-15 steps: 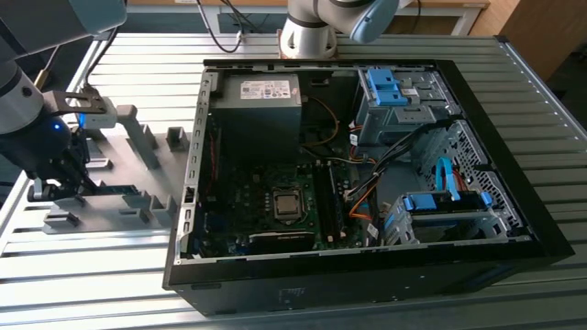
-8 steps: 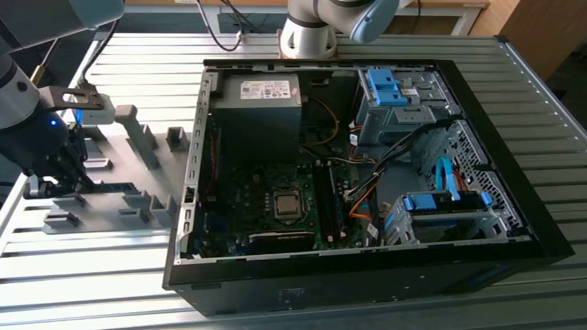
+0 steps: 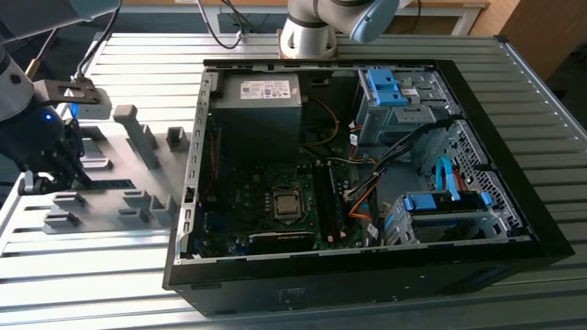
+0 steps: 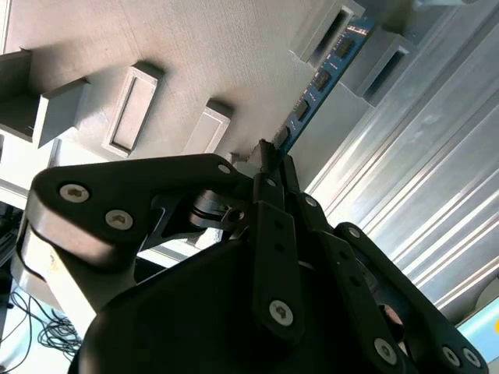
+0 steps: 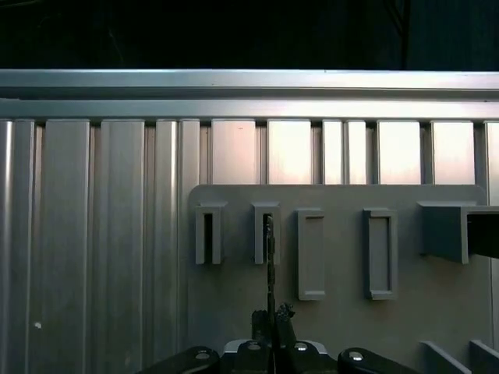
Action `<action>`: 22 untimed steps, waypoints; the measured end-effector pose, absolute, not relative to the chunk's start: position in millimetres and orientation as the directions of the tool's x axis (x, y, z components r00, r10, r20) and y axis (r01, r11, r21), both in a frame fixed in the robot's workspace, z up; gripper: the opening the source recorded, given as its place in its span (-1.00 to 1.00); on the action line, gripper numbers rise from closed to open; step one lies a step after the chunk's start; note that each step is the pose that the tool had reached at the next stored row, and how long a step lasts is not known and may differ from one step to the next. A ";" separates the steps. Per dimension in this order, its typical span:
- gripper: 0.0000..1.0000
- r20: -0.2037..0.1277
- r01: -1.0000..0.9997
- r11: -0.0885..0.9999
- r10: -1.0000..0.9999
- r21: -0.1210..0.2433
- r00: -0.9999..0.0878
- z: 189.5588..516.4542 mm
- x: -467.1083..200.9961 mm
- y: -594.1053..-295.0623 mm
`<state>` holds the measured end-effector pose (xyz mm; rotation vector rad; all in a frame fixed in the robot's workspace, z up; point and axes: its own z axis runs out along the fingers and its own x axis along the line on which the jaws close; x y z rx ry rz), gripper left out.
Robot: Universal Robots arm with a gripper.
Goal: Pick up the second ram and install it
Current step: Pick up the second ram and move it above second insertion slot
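At the wrist, the black jaws are clenched on the near end of the ram (image 5: 270, 261); the thin blue-green strip stands on edge and runs straight out from between them, its far part free in the air above the slotted blocks of the grey holder (image 5: 234, 312); in the second wrist view dark chips dot its face. Matte moulded blocks with rectangular slots stand close on either side of the strip. Beyond the holder's rounded edge, the ribbed aluminium worktop (image 5: 93, 234) runs open to a raised rail. In the exterior view, the opened black case (image 3: 367, 285) sits well apart toward the exterior view's right; boards and cables lie exposed inside.
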<state>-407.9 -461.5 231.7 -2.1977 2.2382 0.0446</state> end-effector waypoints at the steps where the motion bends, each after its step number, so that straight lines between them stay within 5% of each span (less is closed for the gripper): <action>1: -0.72 -0.023 -1.000 0.018 -1.000 0.017 -0.018 232.9 -407.9 -461.5; 22: -0.72 -0.023 -1.000 0.018 -1.000 0.017 -0.018 254.1 -407.9 -461.5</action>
